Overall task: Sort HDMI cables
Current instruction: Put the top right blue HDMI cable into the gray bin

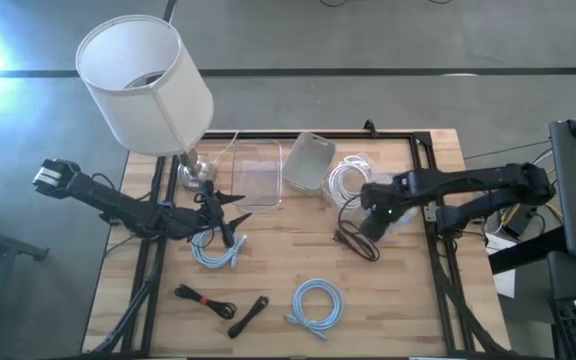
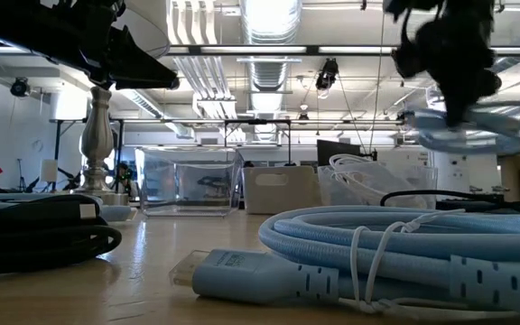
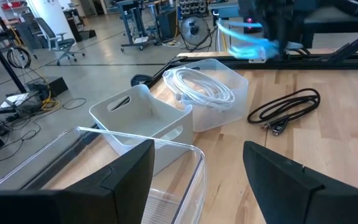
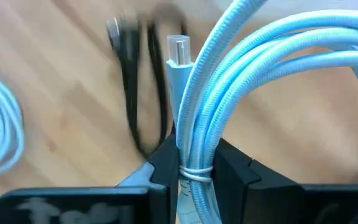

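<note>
My right gripper (image 4: 196, 180) is shut on a light blue coil (image 2: 463, 126) and holds it in the air over a loose black cable (image 1: 353, 238) on the table's right half. My left gripper (image 1: 238, 208) hangs open near the lamp base, just beyond another light blue coil (image 1: 216, 250) that lies flat on the wood. A third light blue coil (image 1: 316, 305) and two black tied bundles (image 1: 203, 298) (image 1: 250, 315) lie toward the near edge. White coils (image 3: 201, 87) sit inside a clear tub. My right gripper pinches the light blue coil between its two fingers where the strands are bunched at a white tie (image 4: 194, 173). The fingers come from above, pointing down. A plug end (image 4: 178, 50) juts out past the fingers. The coil is lifted clear of the table.
A white-shaded lamp (image 1: 143, 85) stands at the far left corner. An empty clear tub (image 1: 253, 170) and a white tub (image 1: 308, 160) sit along the far edge beside the tub of white coils. Bare wood shows in the table's middle and at its near right.
</note>
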